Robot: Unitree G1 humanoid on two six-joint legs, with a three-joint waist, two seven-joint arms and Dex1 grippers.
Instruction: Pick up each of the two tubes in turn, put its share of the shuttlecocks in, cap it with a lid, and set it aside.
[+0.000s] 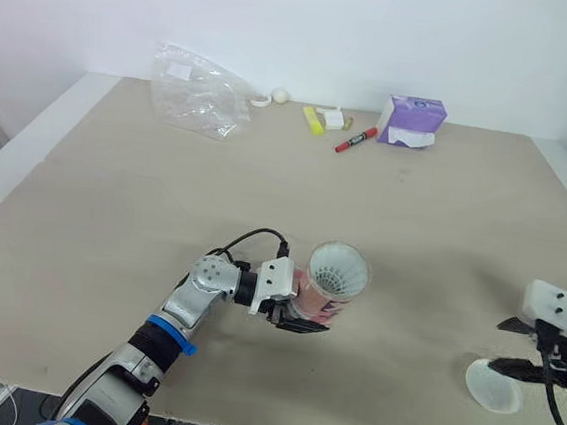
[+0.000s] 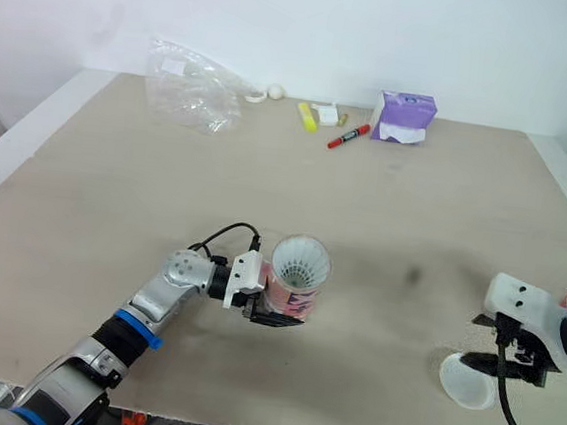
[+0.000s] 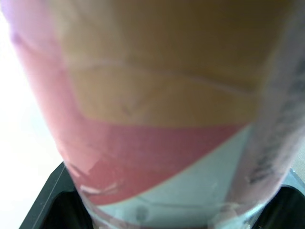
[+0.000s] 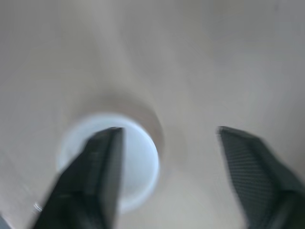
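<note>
My left gripper (image 1: 299, 314) is shut on a pink and orange tube (image 1: 329, 282) near the table's front middle. The tube stands upright, its mouth open, with white shuttlecocks (image 1: 337, 270) showing inside. In the left wrist view the tube's wall (image 3: 157, 119) sits between the black fingers (image 3: 52, 200). At the front right a white round lid (image 1: 493, 384) lies flat on the table. My right gripper (image 4: 167, 157) hangs open just above it, one finger (image 4: 97, 176) over the lid (image 4: 138, 162) and the other finger (image 4: 257, 171) beside it.
Along the far edge lie a crumpled clear plastic bag (image 1: 197, 92), a purple tissue pack (image 1: 411, 121), a red marker (image 1: 356, 139), a yellow piece (image 1: 313, 120) and small white items (image 1: 280, 97). The beige table (image 1: 442, 238) ends close to the lid at the front.
</note>
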